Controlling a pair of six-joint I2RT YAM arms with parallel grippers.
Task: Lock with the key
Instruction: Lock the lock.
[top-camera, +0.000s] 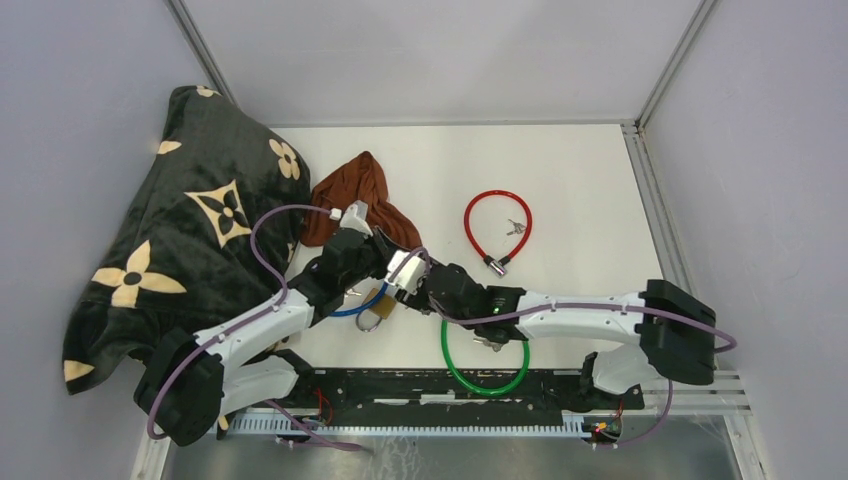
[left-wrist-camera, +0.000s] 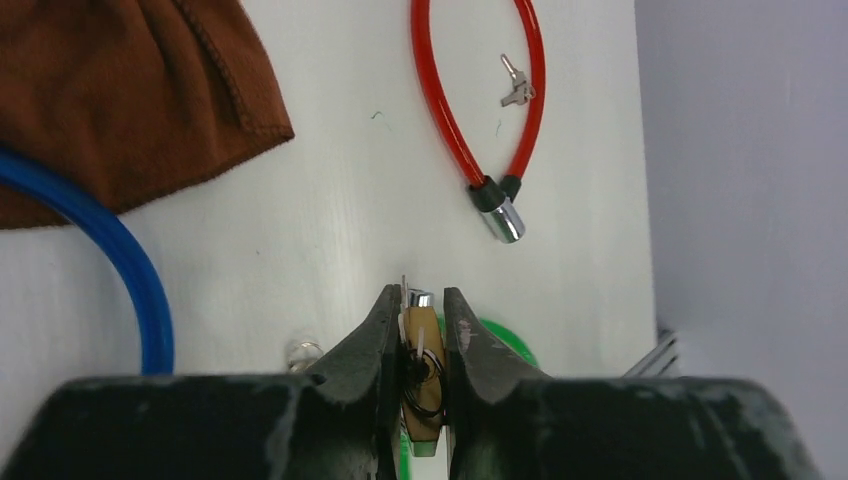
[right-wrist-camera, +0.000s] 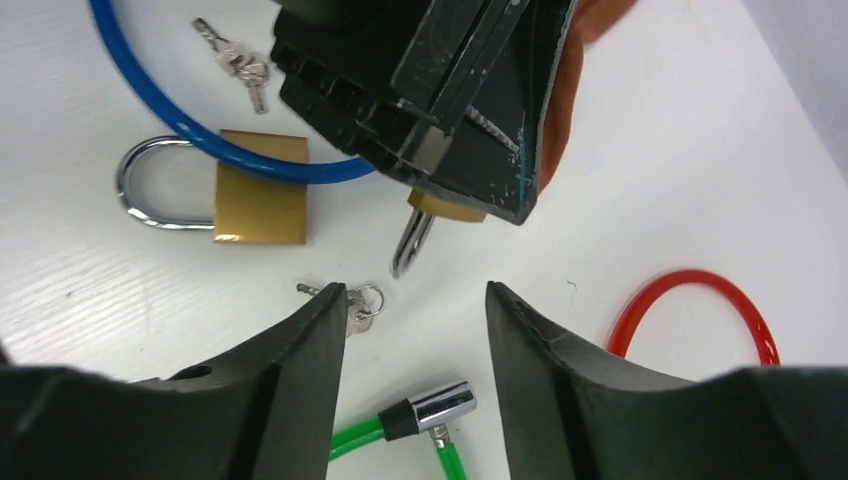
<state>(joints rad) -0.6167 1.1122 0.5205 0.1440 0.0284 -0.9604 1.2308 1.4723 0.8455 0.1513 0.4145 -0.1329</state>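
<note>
The left gripper (left-wrist-camera: 422, 302) is clamping a small brass padlock (right-wrist-camera: 446, 206) flat between its pads. The shackle (right-wrist-camera: 411, 246) is sticking out past the fingertips and pointing toward the right gripper (right-wrist-camera: 415, 300), whose jaws are standing apart with nothing between them. A key (right-wrist-camera: 350, 303) on a ring is lying on the table (right-wrist-camera: 620, 200) well below the right gripper's fingertips, off to the side of the gap. The step in hand is looking like regrasping the padlock between the two grippers. The right gripper is needing to shift until the padlock sits centred between its fingers, then close on it. The keyhole is hidden from here, so the left gripper may be needing to turn the padlock toward the approach while holding firm until the right one has it.
</note>
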